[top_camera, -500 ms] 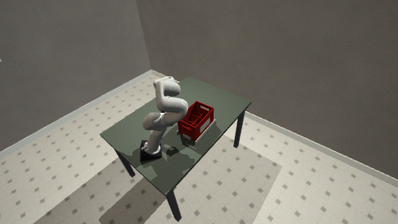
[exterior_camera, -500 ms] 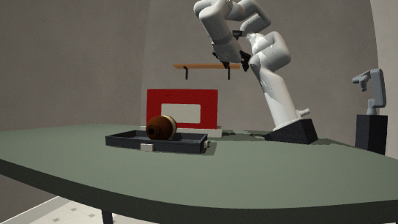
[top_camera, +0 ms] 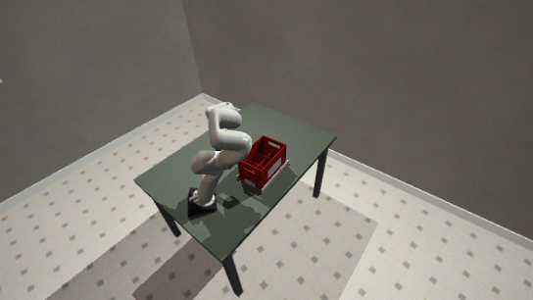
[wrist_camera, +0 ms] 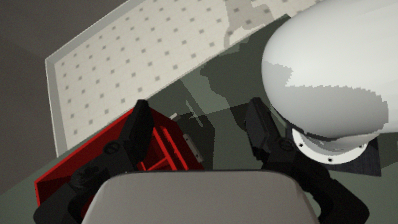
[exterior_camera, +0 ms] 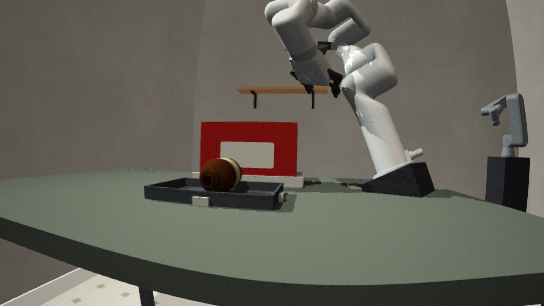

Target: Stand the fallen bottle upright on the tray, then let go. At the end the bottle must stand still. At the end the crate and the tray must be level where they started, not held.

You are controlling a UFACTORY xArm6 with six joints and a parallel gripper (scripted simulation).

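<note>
A brown bottle [exterior_camera: 212,172] lies on its side in a shallow dark tray [exterior_camera: 240,201], its neck turned toward the exterior camera and a pale band around its body. The tray sits flat on a green table [top_camera: 304,132] [exterior_camera: 300,245] [wrist_camera: 220,75], a small pale block [exterior_camera: 201,201] against its near wall. Behind the tray in the exterior view, a red crate [top_camera: 249,174] [exterior_camera: 250,131] [wrist_camera: 75,162] with inner dividers stands upright on a low pale base [exterior_camera: 296,181], a pale panel on its side.

Above the table and well apart from the bottle, the gripper [exterior_camera: 322,92] [wrist_camera: 199,110] hangs with its black fingers spread fully wide, nothing between them. The white arm [top_camera: 232,139] [exterior_camera: 377,70] [wrist_camera: 325,55] bends over from its dark base [top_camera: 196,212] [exterior_camera: 422,185] [wrist_camera: 372,167], beside the crate.

In the background, an orange-brown shelf [exterior_camera: 282,90] spans two black brackets on the grey wall [exterior_camera: 235,45]. To the right of the exterior view, a small grey arm-shaped device [exterior_camera: 518,120] tops a dark pedestal [exterior_camera: 507,185]. Pale, dotted flooring [top_camera: 318,245] [wrist_camera: 110,75] surrounds the table.

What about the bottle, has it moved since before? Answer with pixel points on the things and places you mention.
No, neither way: the bottle [exterior_camera: 215,173] still overlaps the same lower left part of the crate's [top_camera: 252,175] [exterior_camera: 250,131] [wrist_camera: 100,139] white panel [exterior_camera: 257,154].
</note>
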